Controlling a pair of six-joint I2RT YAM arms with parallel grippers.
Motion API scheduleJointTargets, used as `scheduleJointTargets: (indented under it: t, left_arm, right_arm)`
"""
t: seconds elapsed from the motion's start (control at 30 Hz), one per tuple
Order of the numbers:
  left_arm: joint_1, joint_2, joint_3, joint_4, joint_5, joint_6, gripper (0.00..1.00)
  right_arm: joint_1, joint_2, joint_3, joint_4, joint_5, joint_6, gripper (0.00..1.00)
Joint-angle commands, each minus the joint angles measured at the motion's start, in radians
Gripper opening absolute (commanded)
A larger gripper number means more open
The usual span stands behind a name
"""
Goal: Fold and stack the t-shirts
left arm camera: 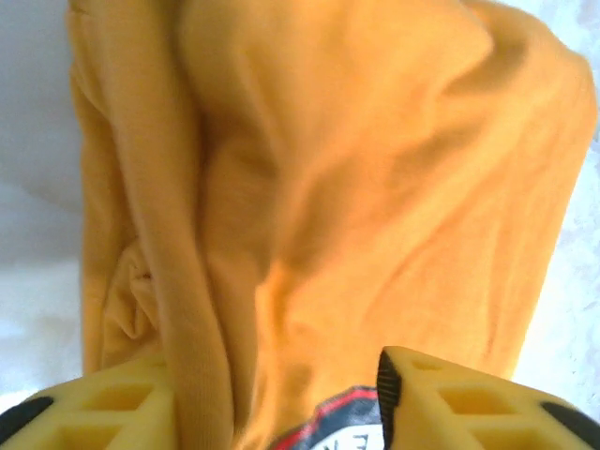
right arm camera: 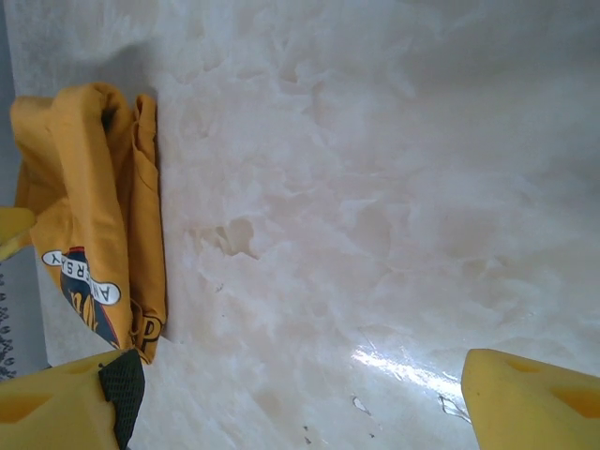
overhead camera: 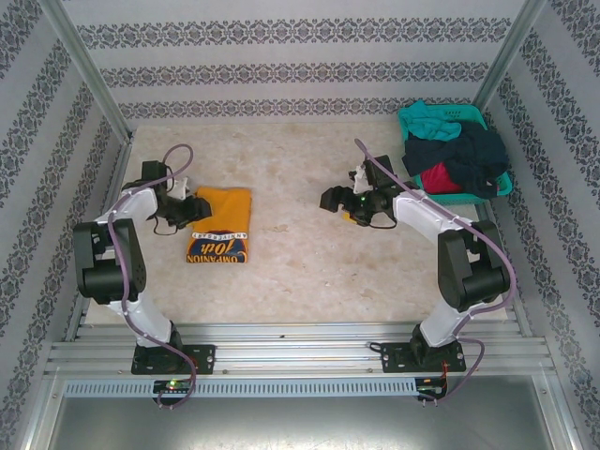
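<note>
Seen from the left wrist, the orange-yellow t-shirt lies right under the left fingers. They stand apart, and a raised fold of cloth runs up between them. The gap is much wider than that fold, so I judge the cloth is not pinched. A curved edge of the shirt's print shows between the finger bases.

Seen from the right wrist, the right fingers are spread wide with nothing between them, above the bare table. The shirt sits off to the left as a narrow folded bundle, print at its near end. Holding this arm clear probably keeps it from dragging the fold.

From above, the shirt lies left of the table's middle as a compact rectangle with its print towards the near edge. The left arm is at its left side and the right arm is well apart from it, right of the middle. A teal basket in the far right corner holds the other t-shirts in a loose heap of teal, navy and red, apparently waiting their turn.

The table is pale, marbled and glossy, with a patch of glare. White walls with dark patterned bands enclose it.
</note>
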Motion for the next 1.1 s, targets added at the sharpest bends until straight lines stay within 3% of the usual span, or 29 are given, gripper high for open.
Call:
scheduleJointTargets:
  t: [0.0,0.13,0.37,0.57,0.73,0.9,1.07]
  left_arm:
    - [-0.012,-0.076,-0.011,-0.071,-0.057,0.006,0.79]
    - [-0.062,-0.193,-0.085,-0.007,-0.2,-0.101,0.89]
    - [-0.326,-0.329,-0.132,0.059,-0.576,-0.289,1.0]
    - [-0.519,-0.193,-0.068,0.04,-0.653,-0.314,0.97]
    - [-0.584,-0.014,0.034,-0.012,-0.674,-0.274,0.78]
    - [-0.579,0.106,0.101,-0.068,-0.73,-0.226,0.42]
    - [-0.53,0.129,0.112,-0.089,-0.721,-0.145,0.23]
  right_arm:
    - [0.003,-0.045,-0.003,-0.016,0.027,-0.036,0.88]
    - [0.003,-0.063,-0.007,-0.013,0.041,-0.039,0.88]
    - [0.005,-0.06,-0.02,0.006,0.043,-0.028,0.87]
    - [0.012,-0.059,-0.034,0.026,0.043,-0.013,0.87]
    - [0.018,-0.059,-0.035,0.031,0.038,-0.009,0.87]
    - [0.017,-0.068,-0.043,0.031,0.033,-0.008,0.87]
    - [0.016,-0.076,-0.053,0.025,0.035,-0.011,0.87]
